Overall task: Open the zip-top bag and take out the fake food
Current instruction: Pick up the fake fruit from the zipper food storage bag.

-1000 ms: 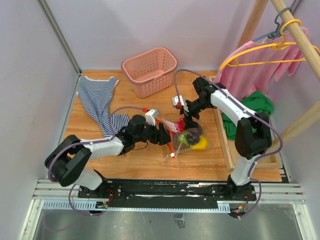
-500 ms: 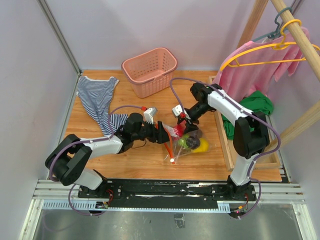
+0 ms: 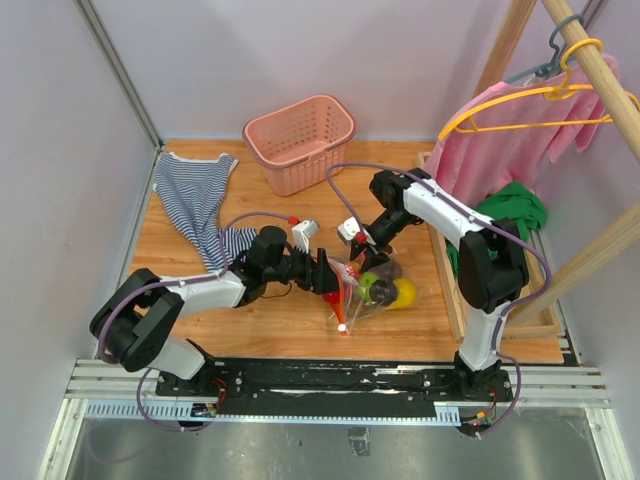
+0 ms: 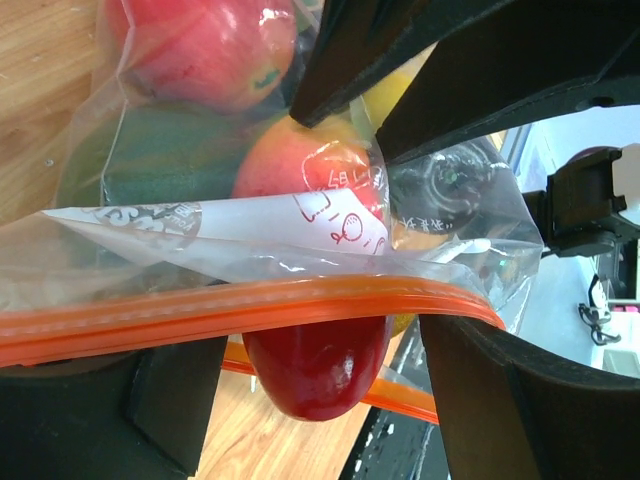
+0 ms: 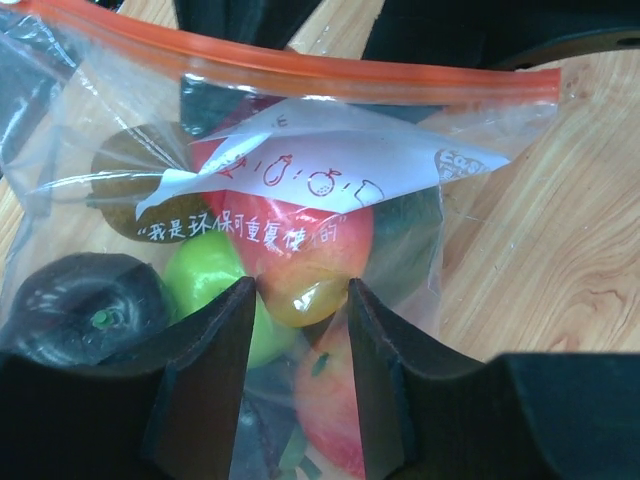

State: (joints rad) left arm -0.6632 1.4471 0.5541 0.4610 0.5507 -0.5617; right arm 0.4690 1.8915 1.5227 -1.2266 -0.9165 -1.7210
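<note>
The zip-top bag (image 3: 385,278) lies on the wooden table between the arms, its red-orange zip strip (image 4: 200,312) parted at the mouth. My left gripper (image 3: 328,277) is at the mouth, open around a dark red fruit (image 4: 315,372) that pokes out below the strip. Its fingertips are hidden behind the strip. My right gripper (image 3: 366,240) grips the bag's body (image 5: 405,235) from the far side, its fingers pinching a red-yellow fruit (image 5: 300,285) through the plastic. A light green fruit (image 5: 200,282), a black one (image 5: 80,305), more red ones and a white label (image 5: 300,165) are inside.
A pink slotted basket (image 3: 300,140) stands at the back. A striped shirt (image 3: 195,195) lies at the back left. A wooden crate holding a green cloth (image 3: 512,212) borders the right side, under a pink garment on a yellow hanger (image 3: 520,125).
My left gripper has opened wider with the dark red fruit now showing at its tip. My right gripper has moved toward the front, and the bag has shifted a little with it.
</note>
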